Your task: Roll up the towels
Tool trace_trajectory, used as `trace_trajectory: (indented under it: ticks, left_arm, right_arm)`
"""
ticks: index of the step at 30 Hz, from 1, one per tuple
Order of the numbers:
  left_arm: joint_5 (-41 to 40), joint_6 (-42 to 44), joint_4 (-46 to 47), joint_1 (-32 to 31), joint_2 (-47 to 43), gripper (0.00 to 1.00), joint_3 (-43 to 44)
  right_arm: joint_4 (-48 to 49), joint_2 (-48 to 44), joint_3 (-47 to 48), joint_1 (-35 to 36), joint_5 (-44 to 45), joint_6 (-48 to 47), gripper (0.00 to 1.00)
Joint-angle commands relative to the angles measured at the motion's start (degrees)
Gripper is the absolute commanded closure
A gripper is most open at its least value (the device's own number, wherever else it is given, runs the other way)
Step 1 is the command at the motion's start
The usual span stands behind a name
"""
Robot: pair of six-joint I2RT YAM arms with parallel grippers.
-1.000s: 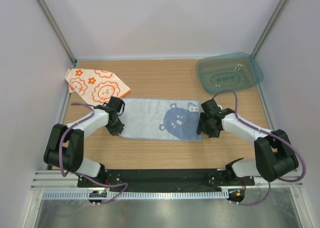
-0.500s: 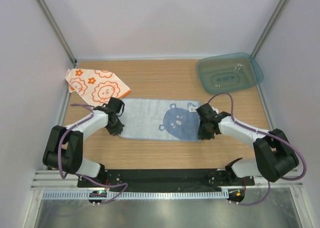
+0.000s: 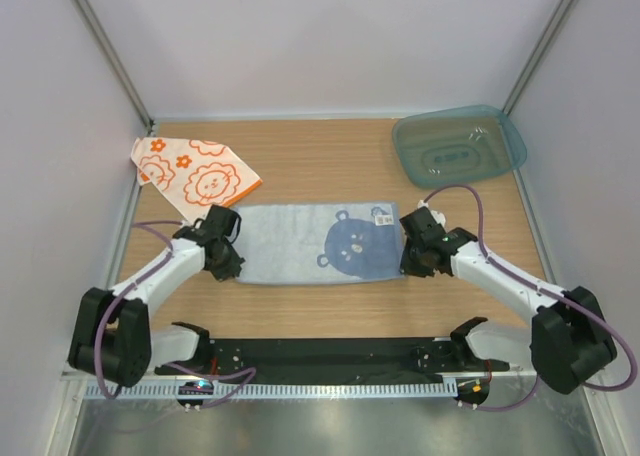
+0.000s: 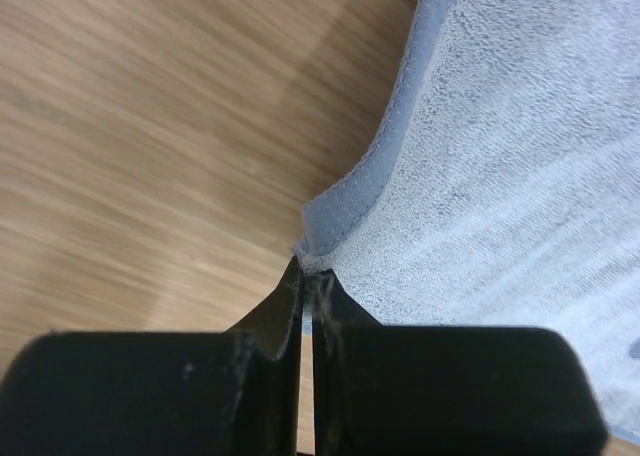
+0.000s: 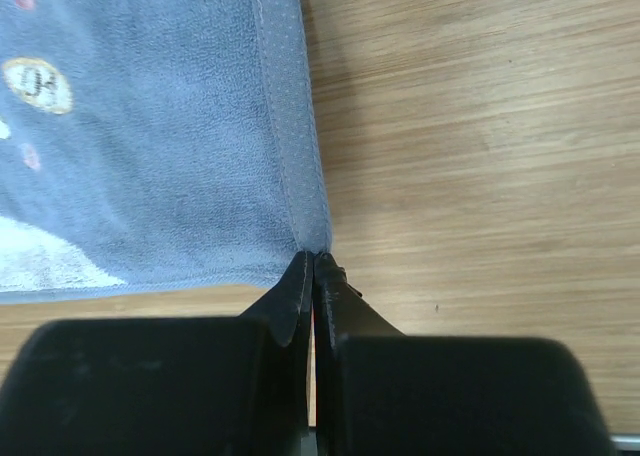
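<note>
The light blue towel, printed with a bear face, lies flat across the middle of the table. My left gripper is shut on its near left corner, which is lifted and puckered at the fingertips. On the other side my right gripper is shut on the near right corner. The left wrist view shows the blue towel filling the right half, and the right wrist view shows the same towel on the left. The white towel with orange lions lies folded at the back left, away from both grippers.
A translucent teal plastic tray sits at the back right corner. White walls enclose the table on three sides. Bare wood shows between the blue towel and the black base rail.
Both grippers have closed onto the blue towel's near corners. The left arm has drawn back toward the near edge, and the towel's near edge has shifted slightly.
</note>
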Motion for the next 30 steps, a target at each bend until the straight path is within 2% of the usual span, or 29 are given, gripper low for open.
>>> trace_trajectory:
  ticks: [1, 9, 14, 24, 30]
  left_arm:
    - [1.2, -1.4, -4.3, -0.2, -5.4, 0.99, -0.6]
    - [4.5, -4.2, -10.2, -1.2, -18.3, 1.0, -2.0]
    - [3.8, -4.0, -13.4, -1.3, -21.1, 0.99, 0.5]
    - [-1.8, 0.8, -16.0, -1.2, -11.5, 0.96, 13.8]
    - [-3.1, 4.0, -14.3, 0.0, -0.8, 0.96, 20.7]
  right_arm:
    - [-4.2, -4.0, 0.1, 0.6, 1.8, 1.4, 0.99]
    - [-10.0, -13.1, 0.3, 4.5, 3.4, 5.5, 0.99]
    - [-12.4, -15.0, 2.7, 4.7, 5.0, 6.0, 0.99]
    - [-12.6, -1.0, 16.1, 3.9, 8.1, 0.6, 0.99]
    - [-9.5, 8.2, 21.5, -2.7, 5.1, -4.0, 0.99]
